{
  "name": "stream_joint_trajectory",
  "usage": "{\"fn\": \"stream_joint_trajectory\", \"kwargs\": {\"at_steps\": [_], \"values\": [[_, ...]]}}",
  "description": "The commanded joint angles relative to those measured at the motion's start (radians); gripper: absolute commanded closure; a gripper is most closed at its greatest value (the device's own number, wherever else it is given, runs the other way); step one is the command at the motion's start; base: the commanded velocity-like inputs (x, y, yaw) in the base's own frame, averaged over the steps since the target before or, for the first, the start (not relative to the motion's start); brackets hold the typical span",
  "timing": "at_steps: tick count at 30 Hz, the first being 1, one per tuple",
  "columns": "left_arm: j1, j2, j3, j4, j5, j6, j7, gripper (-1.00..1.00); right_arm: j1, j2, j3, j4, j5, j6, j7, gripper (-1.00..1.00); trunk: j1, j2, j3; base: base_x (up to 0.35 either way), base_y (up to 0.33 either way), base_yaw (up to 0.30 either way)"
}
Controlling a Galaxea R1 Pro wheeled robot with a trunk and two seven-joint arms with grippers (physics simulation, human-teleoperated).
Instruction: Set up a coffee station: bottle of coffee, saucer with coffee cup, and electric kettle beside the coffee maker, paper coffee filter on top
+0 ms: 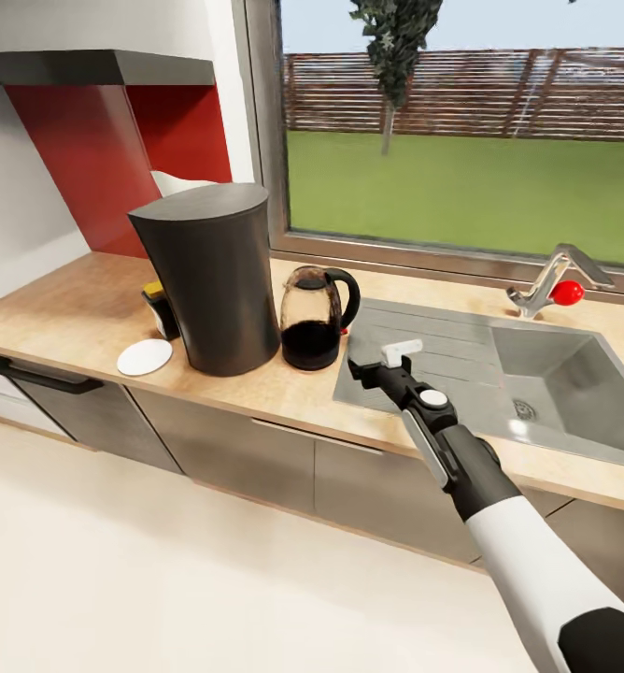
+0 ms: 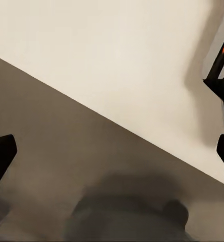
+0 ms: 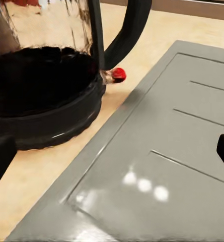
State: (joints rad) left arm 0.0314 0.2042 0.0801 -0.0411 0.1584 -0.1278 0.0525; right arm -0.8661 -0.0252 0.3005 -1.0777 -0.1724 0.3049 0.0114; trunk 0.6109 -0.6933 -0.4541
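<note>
right hand (image 1: 379, 363) open and empty just right of squat dark see-through electric kettle (image 1: 314, 318) beside tall grey coffee maker (image 1: 214, 278) on tan table (image 1: 284, 393); a careless sweep could knock it

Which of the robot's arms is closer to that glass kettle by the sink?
The right. Its tool hangs over the sink's drainboard, just beside the electric kettle. The left tool faces cabinet and floor, away from the kettle.

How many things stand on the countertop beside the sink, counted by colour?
Dark: 3, the coffee maker, the electric kettle, the bottle of coffee with its yellow lid
White: 1, the saucer
Total: 4
</note>
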Motion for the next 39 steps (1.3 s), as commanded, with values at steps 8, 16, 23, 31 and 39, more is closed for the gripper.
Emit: {"fn": "stream_joint_trajectory", "kwargs": {"at_steps": [8,16,23,31,39], "values": [[-0.069,0.002,0.007,-0.028,0.001,-0.005,0.000,-1.00,0.070,-0.008,-0.001,-0.005,-0.007,-0.002,-0.002,-1.00,0.000,-0.001,-0.001,0.000,0.000,0.000],[-0.074,0.002,0.009,-0.105,0.001,-0.006,0.001,-1.00,0.178,-0.007,-0.067,-0.007,-0.007,-0.115,-0.002,-1.00,0.000,-0.001,-0.001,-0.079,0.161,0.000],[-0.074,0.003,0.009,-0.134,0.001,-0.010,0.003,-1.00,0.225,-0.007,-0.072,-0.006,-0.007,-0.154,-0.002,-1.00,0.000,-0.001,-0.001,-0.068,0.183,0.000],[-0.074,0.001,0.010,-0.147,0.003,-0.011,0.002,-1.00,0.299,-0.007,-0.072,-0.005,-0.007,-0.236,-0.004,-1.00,0.000,-0.001,-0.001,-0.033,0.204,0.000],[-0.076,-0.004,0.010,-0.149,0.003,-0.013,0.002,-1.00,0.428,0.002,-0.076,0.014,-0.008,-0.279,-0.114,-1.00,0.000,-0.001,-0.001,-0.005,0.019,0.000]]}}
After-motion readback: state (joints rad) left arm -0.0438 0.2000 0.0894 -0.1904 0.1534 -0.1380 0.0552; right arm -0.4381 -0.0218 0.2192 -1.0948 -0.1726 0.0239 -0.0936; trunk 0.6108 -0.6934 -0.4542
